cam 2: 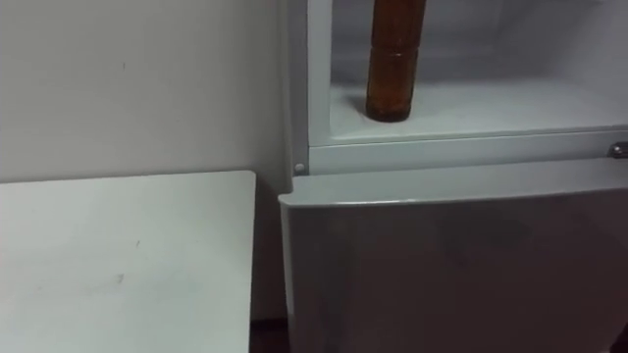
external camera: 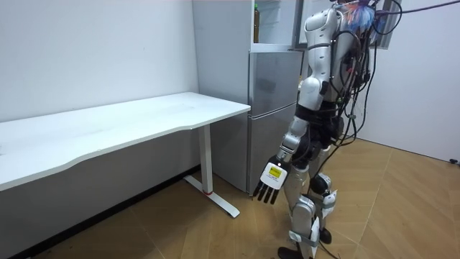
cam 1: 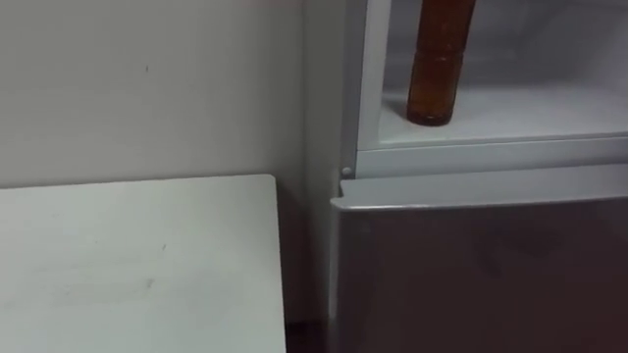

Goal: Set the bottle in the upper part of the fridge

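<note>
A brown bottle [cam 1: 439, 69] stands upright on the white floor of the open upper fridge compartment [cam 1: 535, 110], near its left wall; its top is cut off by the picture's edge. The same bottle [cam 2: 394, 64] shows in the right eye view. No hand touches it. In the room view I stand facing the fridge [external camera: 269, 108], close to it, and my left hand [external camera: 272, 183] hangs low at my side with its fingers straight and nothing in it.
The lower fridge door [cam 1: 481, 270] is closed, grey and flat. A white table [cam 1: 137, 265] stands left of the fridge against the wall, with a narrow gap between them. Wooden floor [external camera: 402, 208] lies behind me.
</note>
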{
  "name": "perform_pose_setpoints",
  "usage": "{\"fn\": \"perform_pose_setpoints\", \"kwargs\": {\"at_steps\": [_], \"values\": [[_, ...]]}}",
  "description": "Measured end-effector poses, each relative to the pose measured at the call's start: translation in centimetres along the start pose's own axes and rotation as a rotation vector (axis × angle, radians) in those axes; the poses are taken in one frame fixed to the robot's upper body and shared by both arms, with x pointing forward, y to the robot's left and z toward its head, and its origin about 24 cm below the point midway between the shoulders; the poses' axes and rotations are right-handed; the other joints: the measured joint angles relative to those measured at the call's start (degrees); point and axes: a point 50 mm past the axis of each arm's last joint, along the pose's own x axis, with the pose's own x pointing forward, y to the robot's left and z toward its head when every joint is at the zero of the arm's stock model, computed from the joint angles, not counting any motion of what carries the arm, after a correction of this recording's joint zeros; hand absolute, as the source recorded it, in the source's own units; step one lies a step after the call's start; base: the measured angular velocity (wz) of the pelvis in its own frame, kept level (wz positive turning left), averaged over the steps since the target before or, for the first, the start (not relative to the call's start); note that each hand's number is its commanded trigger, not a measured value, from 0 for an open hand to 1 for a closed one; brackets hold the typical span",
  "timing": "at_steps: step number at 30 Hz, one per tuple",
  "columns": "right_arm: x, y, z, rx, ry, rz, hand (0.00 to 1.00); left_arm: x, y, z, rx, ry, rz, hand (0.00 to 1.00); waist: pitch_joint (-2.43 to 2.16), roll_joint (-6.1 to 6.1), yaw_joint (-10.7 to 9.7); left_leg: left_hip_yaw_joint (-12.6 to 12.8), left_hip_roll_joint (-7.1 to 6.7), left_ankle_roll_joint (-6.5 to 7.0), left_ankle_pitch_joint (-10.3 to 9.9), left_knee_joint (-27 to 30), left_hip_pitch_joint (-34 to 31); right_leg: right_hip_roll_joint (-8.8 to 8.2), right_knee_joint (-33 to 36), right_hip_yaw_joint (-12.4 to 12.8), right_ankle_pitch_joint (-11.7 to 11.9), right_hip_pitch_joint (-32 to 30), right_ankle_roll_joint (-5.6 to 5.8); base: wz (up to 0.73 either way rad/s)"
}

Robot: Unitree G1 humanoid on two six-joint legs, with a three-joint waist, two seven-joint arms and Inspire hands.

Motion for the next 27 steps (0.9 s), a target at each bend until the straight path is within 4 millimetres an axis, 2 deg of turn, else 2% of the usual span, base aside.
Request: {"fn": "perform_pose_setpoints", "kwargs": {"at_steps": [1,3,5,9,12,15,27], "values": [[-0.1,0.0,-0.5,-0.015,0.014,0.005,0.00,0.0,0.0,0.0,0.000,0.000,0.000,0.00,0.00,0.00,0.0,0.0,0.00,0.00,0.0,0.0,0.0,0.00,0.0,0.0,0.0,0.0,0.00,0.00],[-0.2,-0.2,-2.9,-0.088,0.102,0.016,0.00,0.0,-0.1,0.1,-0.001,-0.003,-0.003,0.00,-0.07,0.12,-0.1,-0.2,0.03,0.00,0.0,0.0,0.0,0.00,-0.1,-0.1,0.0,0.2,0.00,0.04],[-0.4,-0.6,-4.5,-0.127,0.167,0.019,0.00,0.0,-0.1,0.0,0.000,0.000,-0.004,0.00,-0.07,0.40,-0.1,-0.3,0.03,-0.01,0.0,0.0,0.0,0.00,-0.1,-0.1,0.0,0.2,0.00,0.04],[-1.4,-2.3,-8.7,-0.251,0.335,0.034,0.00,0.0,-0.4,-0.1,0.000,0.005,-0.011,0.00,0.40,0.57,-0.1,-0.6,0.01,-0.14,-0.3,0.0,0.8,-0.01,0.0,-0.3,-0.4,1.2,0.03,0.04],[-2.0,-3.2,-10.2,-0.293,0.402,0.048,0.00,0.0,-0.4,-0.2,-0.001,0.007,-0.018,0.00,0.32,1.28,-0.2,-0.4,-0.03,-0.14,-0.3,0.0,0.7,-0.03,0.0,0.0,-0.6,0.9,-0.03,-0.05],[-2.3,-3.6,-11.0,-0.304,0.451,0.086,0.00,0.0,-0.5,0.0,0.002,0.002,-0.035,0.00,0.23,1.47,-0.1,-0.4,-0.03,-0.15,-0.3,0.0,0.8,-0.02,0.0,0.1,-0.7,0.9,-0.03,-0.01],[-3.6,-3.3,-13.3,-0.178,0.651,0.181,0.00,0.0,-0.8,0.0,-0.013,0.007,-0.061,0.00,0.17,0.93,0.0,-0.4,-0.14,-0.17,-0.3,0.1,1.5,-0.02,-0.1,0.9,-1.4,1.0,-0.04,0.00]]}}
